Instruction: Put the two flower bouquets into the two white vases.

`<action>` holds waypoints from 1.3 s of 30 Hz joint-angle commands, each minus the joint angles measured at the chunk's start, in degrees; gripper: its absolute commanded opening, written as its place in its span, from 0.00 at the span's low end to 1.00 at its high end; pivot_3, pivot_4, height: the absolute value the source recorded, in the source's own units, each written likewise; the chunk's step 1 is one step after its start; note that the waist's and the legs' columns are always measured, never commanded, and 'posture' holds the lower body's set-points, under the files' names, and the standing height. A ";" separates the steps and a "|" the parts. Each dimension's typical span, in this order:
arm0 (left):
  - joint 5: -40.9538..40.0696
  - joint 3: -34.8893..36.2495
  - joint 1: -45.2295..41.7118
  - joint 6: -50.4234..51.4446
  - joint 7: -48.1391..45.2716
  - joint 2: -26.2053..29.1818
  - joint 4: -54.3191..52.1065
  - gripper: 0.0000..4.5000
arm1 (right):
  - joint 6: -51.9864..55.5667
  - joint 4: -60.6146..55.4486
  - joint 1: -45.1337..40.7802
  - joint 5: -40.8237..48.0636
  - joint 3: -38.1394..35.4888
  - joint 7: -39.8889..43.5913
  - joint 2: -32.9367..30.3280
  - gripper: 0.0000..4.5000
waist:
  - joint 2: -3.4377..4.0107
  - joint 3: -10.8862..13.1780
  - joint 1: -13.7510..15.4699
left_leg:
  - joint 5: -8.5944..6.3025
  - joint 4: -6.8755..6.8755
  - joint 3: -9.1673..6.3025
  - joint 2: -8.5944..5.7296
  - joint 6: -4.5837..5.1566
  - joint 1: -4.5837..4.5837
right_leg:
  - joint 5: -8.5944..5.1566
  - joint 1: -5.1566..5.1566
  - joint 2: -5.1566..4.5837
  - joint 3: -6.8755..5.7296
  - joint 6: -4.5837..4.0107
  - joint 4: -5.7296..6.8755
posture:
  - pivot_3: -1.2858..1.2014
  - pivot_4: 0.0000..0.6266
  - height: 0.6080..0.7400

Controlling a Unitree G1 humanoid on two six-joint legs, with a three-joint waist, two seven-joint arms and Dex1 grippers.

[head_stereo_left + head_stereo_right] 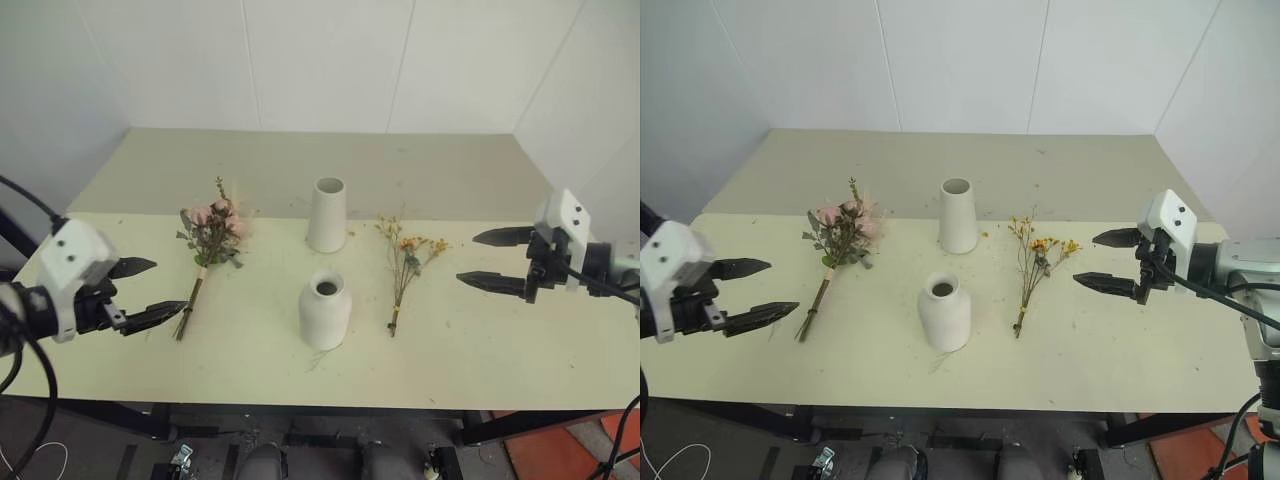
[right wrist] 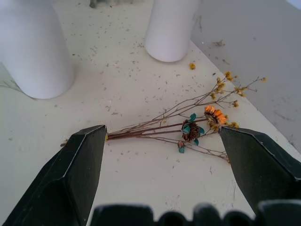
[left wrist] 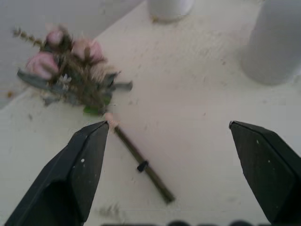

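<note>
Standing empty, both vases (image 1: 326,215) (image 1: 325,310) are flanked by wide-open, empty grippers (image 1: 143,291) (image 1: 497,259); bouquets (image 1: 209,245) (image 1: 405,262) lie just ahead.

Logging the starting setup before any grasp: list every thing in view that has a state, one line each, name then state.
Pink rose bouquet: lying flat on the table, not in a vase.
Yellow-orange flower bunch: lying flat on the table, not in a vase.
Taller tapered vase: upright, empty.
Shorter narrow-necked vase: upright, empty.
Left gripper: open, holding nothing.
Right gripper: open, holding nothing.
</note>
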 commanded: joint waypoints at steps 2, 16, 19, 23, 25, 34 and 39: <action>-1.56 -9.11 -11.31 14.68 6.91 1.80 2.70 1.00 | -1.00 -1.36 -1.53 0.78 -1.00 0.19 -0.19 1.00 | -0.03 0.02 -0.11 | 0.00 -0.01 0.00 0.01 0.00 -0.02 | 0.00 -0.02 0.02 0.01 0.00 -0.01 | 0.52 0.24 1.00; 8.00 -36.62 -42.74 31.73 17.68 -12.53 25.65 1.00 | -2.13 -3.11 -2.40 2.13 -1.66 1.53 1.37 1.00 | -0.10 0.07 -0.21 | 0.00 -0.01 0.00 -0.03 0.00 -0.11 | 0.02 -0.09 0.04 0.04 0.01 0.02 | 0.52 0.24 1.00; 10.59 -38.54 -44.96 30.40 18.81 -15.50 30.88 1.00 | -2.17 -3.96 -1.62 2.64 -2.04 1.52 1.33 1.00 | -0.11 0.07 -0.14 | 0.00 0.00 0.00 -0.04 0.00 -0.12 | 0.02 -0.09 0.03 0.04 0.01 0.03 | 0.52 0.24 1.00; 13.06 -40.89 -46.15 27.54 18.41 -17.87 35.17 1.00 | -2.07 -5.21 -0.40 3.45 -2.73 1.49 1.18 1.00 | -0.11 0.07 -0.13 | 0.00 0.00 0.00 -0.05 0.00 -0.15 | 0.02 -0.11 0.02 0.04 0.02 0.02 | 0.52 0.24 1.00; 14.32 -41.45 -46.51 26.49 18.54 -18.70 36.44 0.86 | -2.01 -5.69 -0.04 3.69 -2.91 1.34 1.19 1.00 | -0.11 0.07 -0.06 | 0.00 0.02 0.00 -0.06 0.00 -0.16 | 0.02 -0.11 0.02 0.04 0.02 0.02 | 0.52 0.24 1.00; 17.55 -40.01 -47.45 23.95 18.40 -20.57 39.71 0.21 | -1.68 -7.20 0.57 4.22 -2.90 0.69 1.79 1.00 | -0.11 0.07 -0.09 | 0.00 0.03 -0.01 -0.09 0.00 -0.16 | 0.03 -0.11 -0.01 0.04 0.03 0.03 | 0.52 0.24 1.00; 19.05 -36.78 -48.38 23.19 19.98 -21.67 42.40 0.01 | -1.44 -7.63 0.10 4.30 -2.08 0.34 2.54 1.00 | -0.11 0.07 -0.05 | 0.00 0.05 -0.01 -0.10 0.00 -0.16 | 0.03 -0.11 -0.02 0.03 0.04 0.06 | 0.52 0.24 1.00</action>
